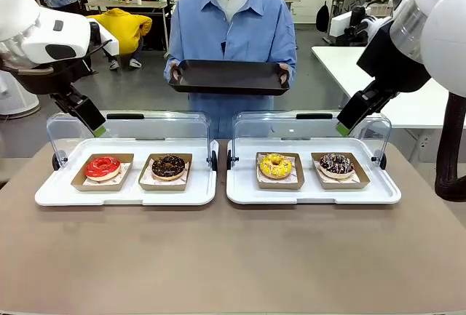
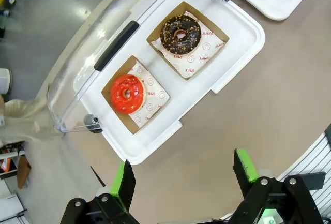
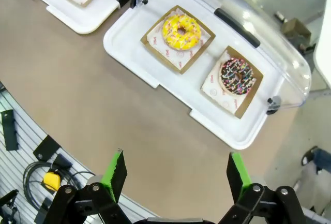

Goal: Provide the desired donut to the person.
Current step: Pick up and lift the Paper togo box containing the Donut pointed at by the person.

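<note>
Found the desk [image 1: 233, 257] bearing two white trays side by side, each with a clear lid [image 1: 131, 127] raised at its far edge. Saw the person [image 1: 233, 31] at the far side holding a black tray [image 1: 227, 76]. Noted the left gripper [image 2: 183, 159] and right gripper [image 3: 177, 155] raised above the desk, fingers [image 2: 124, 180] apart, gripping nothing. Counted a red donut [image 1: 102, 166] and chocolate donut [image 1: 168, 166] on the left tray [image 1: 124, 195], a yellow donut [image 1: 275, 164] and sprinkled donut [image 1: 336, 163] on the right tray [image 1: 313, 195]; could not tell which was desired.

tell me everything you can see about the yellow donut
The yellow donut is a ring with glossy yellow icing and small sprinkles, lying flat on white printed paper inside a brown cardboard holder. It occupies the left spot of the right-hand white tray, whose clear lid stands open behind it. Only the paper touches it.
</note>
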Controlling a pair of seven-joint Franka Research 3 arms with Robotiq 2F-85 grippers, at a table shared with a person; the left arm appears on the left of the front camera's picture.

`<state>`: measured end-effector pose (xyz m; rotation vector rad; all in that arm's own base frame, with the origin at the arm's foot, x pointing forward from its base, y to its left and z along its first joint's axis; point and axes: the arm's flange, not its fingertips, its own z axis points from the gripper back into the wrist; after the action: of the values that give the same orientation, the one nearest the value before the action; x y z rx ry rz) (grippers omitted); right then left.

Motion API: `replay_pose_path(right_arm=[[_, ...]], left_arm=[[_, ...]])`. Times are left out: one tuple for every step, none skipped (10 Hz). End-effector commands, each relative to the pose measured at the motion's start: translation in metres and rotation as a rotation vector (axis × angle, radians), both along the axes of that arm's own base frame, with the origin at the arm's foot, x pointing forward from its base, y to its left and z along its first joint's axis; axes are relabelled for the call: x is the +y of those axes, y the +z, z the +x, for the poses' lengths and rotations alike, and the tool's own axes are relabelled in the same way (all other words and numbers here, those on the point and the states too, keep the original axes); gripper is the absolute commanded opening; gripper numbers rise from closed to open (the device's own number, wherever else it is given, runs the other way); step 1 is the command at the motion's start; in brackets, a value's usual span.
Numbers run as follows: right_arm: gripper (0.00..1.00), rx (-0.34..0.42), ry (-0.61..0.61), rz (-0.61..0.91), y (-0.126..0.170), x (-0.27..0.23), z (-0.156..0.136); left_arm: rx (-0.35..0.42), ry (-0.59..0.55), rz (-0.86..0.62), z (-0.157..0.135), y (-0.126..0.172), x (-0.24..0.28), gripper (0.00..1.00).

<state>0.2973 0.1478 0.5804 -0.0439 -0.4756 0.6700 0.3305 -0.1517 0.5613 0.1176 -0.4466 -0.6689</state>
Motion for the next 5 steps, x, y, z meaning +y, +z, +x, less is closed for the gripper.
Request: replay_pose_path(right_arm=[[1.0,-0.005,0.004,0.008,-0.006,-0.0009,0.0036],[1.0,-0.005,0.004,0.008,-0.006,-0.0009,0.0036],[1.0,-0.005,0.004,0.008,-0.006,-0.0009,0.0036],[1.0,-0.005,0.004,0.008,-0.006,-0.0009,0.0036],[1.0,0.005,-0.001,-0.001,-0.0024,-0.0006,0.0008]], left_arm=[[0.003,-0.017,-0.026,0.0026,-0.0037,0.0007,1.0],[0.003,-0.017,-0.026,0.0026,-0.0037,0.0007,1.0],[0.003,-0.017,-0.026,0.0026,-0.0037,0.0007,1.0],[0.003,-0.017,-0.026,0.0026,-0.0037,0.0007,1.0],[0.008,-0.001,-0.002,0.0018,-0.0026,-0.0001,1.0]])
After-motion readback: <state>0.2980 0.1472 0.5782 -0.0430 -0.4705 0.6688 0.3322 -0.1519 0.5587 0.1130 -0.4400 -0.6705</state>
